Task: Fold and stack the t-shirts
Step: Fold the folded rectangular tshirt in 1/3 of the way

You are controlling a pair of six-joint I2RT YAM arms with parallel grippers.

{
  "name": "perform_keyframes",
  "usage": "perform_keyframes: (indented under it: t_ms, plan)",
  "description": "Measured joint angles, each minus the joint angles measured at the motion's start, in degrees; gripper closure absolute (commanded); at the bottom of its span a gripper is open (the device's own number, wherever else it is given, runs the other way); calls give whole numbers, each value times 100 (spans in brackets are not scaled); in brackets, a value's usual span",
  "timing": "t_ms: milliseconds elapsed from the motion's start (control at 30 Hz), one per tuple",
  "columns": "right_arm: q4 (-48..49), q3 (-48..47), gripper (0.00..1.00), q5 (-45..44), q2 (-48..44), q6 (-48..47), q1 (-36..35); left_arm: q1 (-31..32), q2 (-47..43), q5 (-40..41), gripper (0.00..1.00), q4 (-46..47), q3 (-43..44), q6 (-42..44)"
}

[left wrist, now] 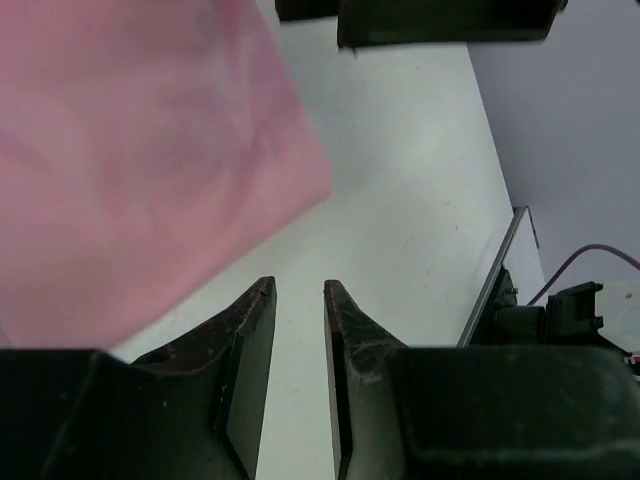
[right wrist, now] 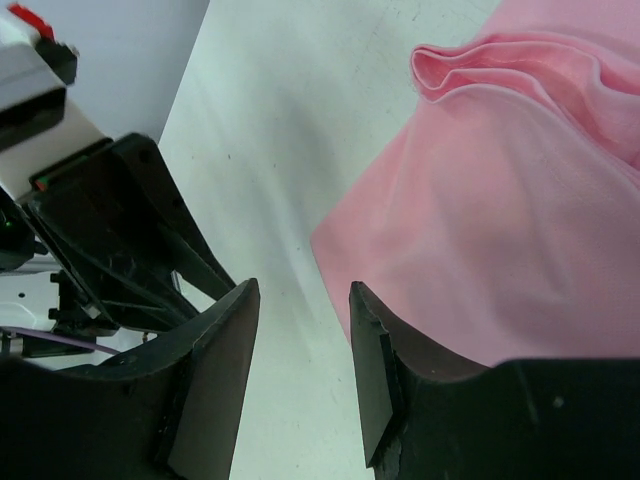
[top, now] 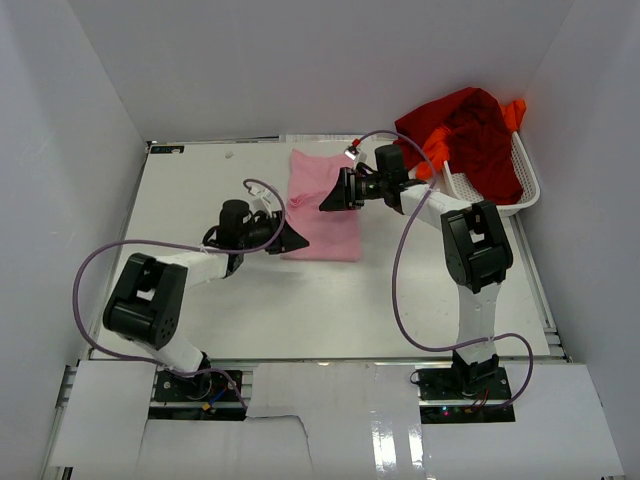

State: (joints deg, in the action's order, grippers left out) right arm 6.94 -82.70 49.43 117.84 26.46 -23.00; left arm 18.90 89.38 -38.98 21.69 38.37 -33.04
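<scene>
Pink shirt lies folded into a flat, long rectangle at the middle of the overhead view, on the smooth white table. Its cloth is soft and matte. In my right wrist view the upper right corner shows rounded, rolled folds, and the rest lies smooth down to a straight edge.

My left gripper sits at the shirt's lower left corner in the overhead view. In its own camera the two dark, wedge-shaped fingers stand only a narrow slit apart, with bare table between them and nothing held. The pink cloth is a blur filling the upper left of that frame, beyond the tips. I cannot tell whether it touches them.

My right gripper hangs over the shirt's middle, just above centre in the overhead view. Its fingers stand moderately apart and hold nothing. The table shows through the gap, and the right finger overlaps the pink edge.

At the upper right of the overhead view the red shirt is a crumpled heap in the white mesh basket, spilling past its far rim. The orange shirt shows as bright strips at the heap's left side and top right.
</scene>
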Motion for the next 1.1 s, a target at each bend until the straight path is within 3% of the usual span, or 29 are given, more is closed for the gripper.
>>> perform_keyframes:
  t_ms: [67, 100, 300, 367, 433, 500, 533, 1100]
  plan:
    - [-13, 0, 53, -2, 0, 2, 2, 7, 407, -72, 72, 120, 455, 2]
    - [-26, 0, 53, -4, 0, 2, 4, 7, 542, -109, 86, 181, 575, 2]
    - [-83, -2, 54, -9, 9, 9, 7, 52, 2142, -343, 97, 417, 1513, -42]
    - [-87, -39, 57, -4, 59, 13, 7, 76, 2446, -376, 99, 448, 1576, -66]
    - [-81, -122, 68, 4, 168, 17, 7, 109, 2634, -411, 100, 485, 1578, -94]
    - [-42, -175, 89, 26, 304, 90, 7, 133, 2734, -468, 100, 581, 1578, -144]
    - [4, -188, 92, 42, 380, 142, 7, 144, 2747, -496, 100, 634, 1582, -157]
    - [531, -308, 92, 238, 1128, 651, 7, 260, 2697, -540, 100, 1316, 1115, -258]
